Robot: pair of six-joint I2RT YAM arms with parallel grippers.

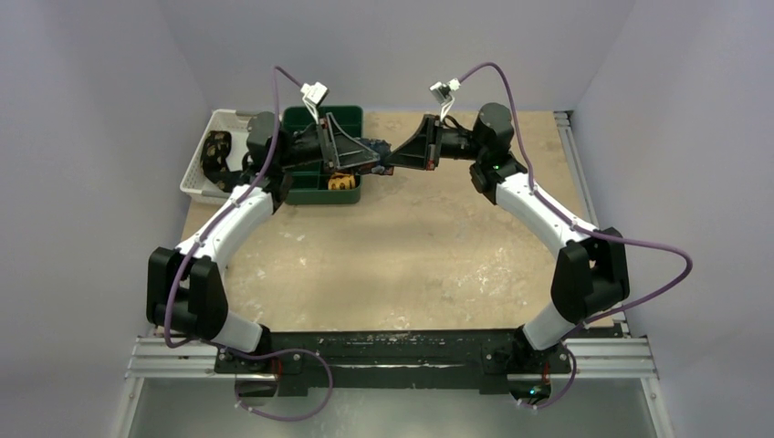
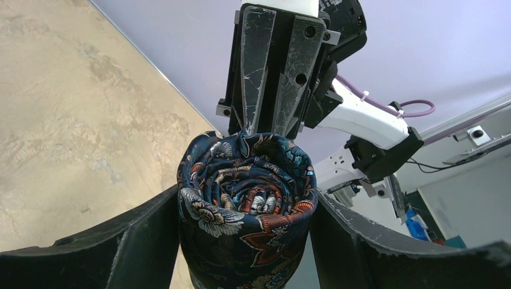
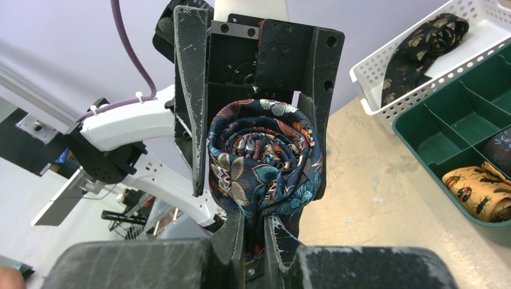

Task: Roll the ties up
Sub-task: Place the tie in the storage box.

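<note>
A dark navy tie with a multicoloured floral print is wound into a tight roll and held in the air between both grippers, above the table beside the green tray. My left gripper spans the roll, one finger against each side of it. The right gripper comes from the opposite side and is shut, pinching a fold of fabric at the roll's edge. In the top view the two grippers meet tip to tip, with the navy tie mostly hidden between them.
A green divided tray sits at the back, with a rolled yellow tie in a near compartment. To its left a white basket holds a black-and-gold tie. Purple cables loop from both arms.
</note>
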